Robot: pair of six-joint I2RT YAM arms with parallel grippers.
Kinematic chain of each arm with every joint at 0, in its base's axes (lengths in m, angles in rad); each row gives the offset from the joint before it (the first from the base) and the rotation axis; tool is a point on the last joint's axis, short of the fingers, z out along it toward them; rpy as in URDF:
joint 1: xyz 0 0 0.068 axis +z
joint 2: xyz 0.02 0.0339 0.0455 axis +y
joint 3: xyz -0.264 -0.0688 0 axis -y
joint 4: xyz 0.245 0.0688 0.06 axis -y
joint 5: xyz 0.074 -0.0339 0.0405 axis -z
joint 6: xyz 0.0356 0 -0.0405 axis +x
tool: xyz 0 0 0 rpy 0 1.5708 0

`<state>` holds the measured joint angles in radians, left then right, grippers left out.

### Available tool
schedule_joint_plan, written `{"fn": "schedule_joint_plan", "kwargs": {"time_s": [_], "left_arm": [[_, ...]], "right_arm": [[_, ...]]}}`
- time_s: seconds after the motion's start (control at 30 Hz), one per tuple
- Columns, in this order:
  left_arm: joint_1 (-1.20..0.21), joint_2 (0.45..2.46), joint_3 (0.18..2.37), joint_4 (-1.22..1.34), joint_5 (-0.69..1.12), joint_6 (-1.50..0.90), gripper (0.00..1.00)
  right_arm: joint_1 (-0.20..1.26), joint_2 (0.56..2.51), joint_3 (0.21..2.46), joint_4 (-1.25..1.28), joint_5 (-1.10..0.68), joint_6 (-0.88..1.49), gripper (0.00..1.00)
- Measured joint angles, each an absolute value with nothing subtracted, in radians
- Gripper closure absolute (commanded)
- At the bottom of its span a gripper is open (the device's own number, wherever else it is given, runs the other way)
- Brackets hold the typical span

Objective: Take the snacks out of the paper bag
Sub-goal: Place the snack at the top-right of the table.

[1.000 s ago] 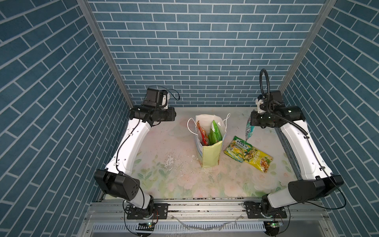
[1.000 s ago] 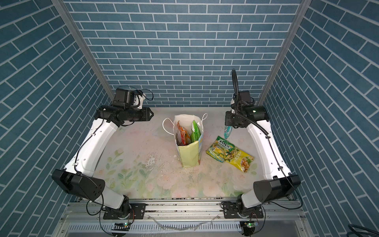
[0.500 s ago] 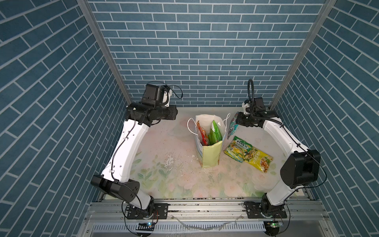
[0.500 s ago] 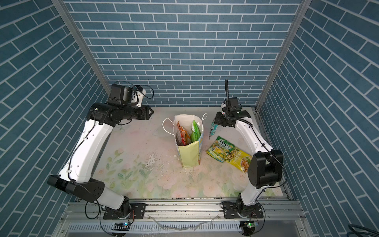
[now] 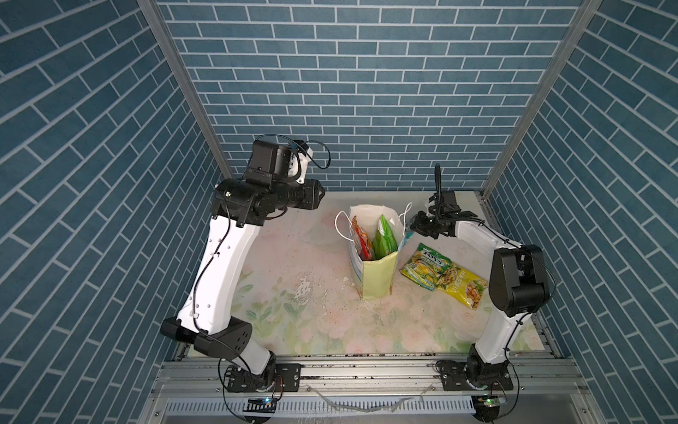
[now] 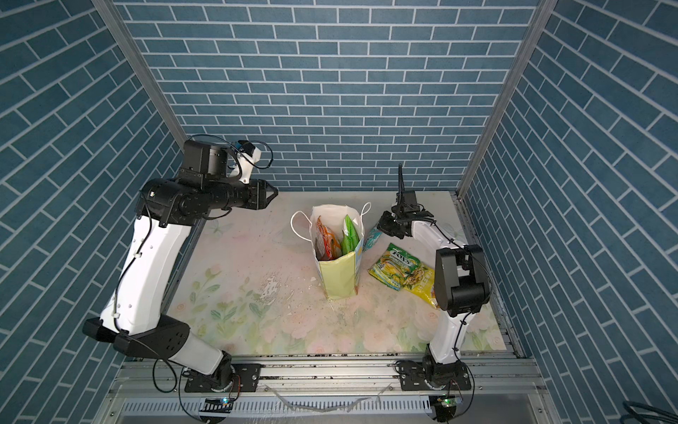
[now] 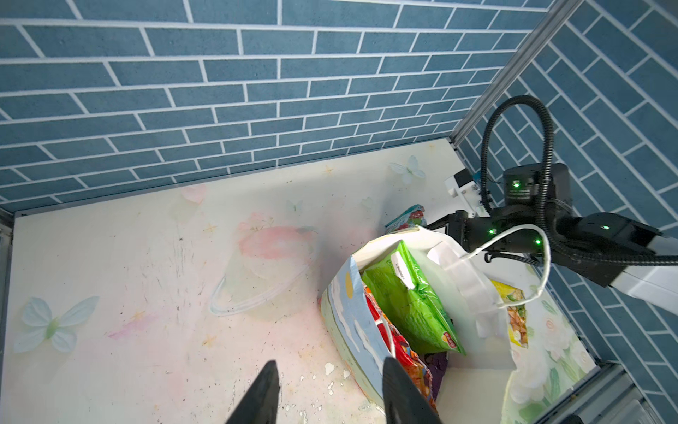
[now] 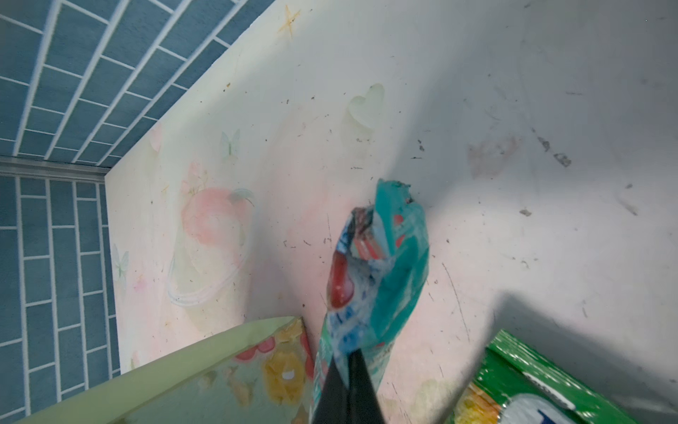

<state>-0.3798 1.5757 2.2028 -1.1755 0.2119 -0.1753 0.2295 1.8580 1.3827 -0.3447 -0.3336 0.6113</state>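
**R gripper holds teal packet beside bag**

R gripper [image 8: 350, 367] fingers clamped on teal packet [image 6: 372, 238], hanging just right of paper bag [image 5: 378, 279], upright mid table [image 5: 286, 264]. L gripper [image 7: 330, 370] fingers apart, empty, left of bag. Red packet [image 5: 361, 238] & green packet [image 5: 385, 238] inside; FOX'S packet [image 5: 425, 266] & yellow packet [image 5: 464, 290] lie right of bag.

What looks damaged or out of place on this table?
The table has a patch of white flakes, where its print seems chipped, beside the paper bag on the left arm's side. The teal packet hangs crumpled, with a ragged end, from the shut right gripper.
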Motion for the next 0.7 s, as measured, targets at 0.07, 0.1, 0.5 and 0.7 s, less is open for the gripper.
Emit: {"fn": "schedule_joint_plan", "kwargs": {"time_s": [0.07, 0.1, 0.5, 0.7], "left_arm": [[-0.393, 1.593, 2.233, -1.193, 0.226, -0.168, 0.54], [-0.401, 1.605, 2.249, -1.204, 0.234, -0.165, 0.54], [-0.534, 1.807, 2.482, -1.334, 0.308, -0.123, 0.55], [-0.606, 1.874, 2.518, -1.376, 0.320, -0.107, 0.56]], "right_arm": [[0.229, 1.856, 1.383, -0.373, -0.309, 0.591, 1.00], [0.228, 1.855, 1.382, -0.392, -0.294, 0.577, 1.00], [0.224, 1.840, 1.306, -0.517, -0.186, 0.496, 0.85], [0.221, 1.822, 1.308, -0.570, -0.157, 0.466, 0.68]]}}
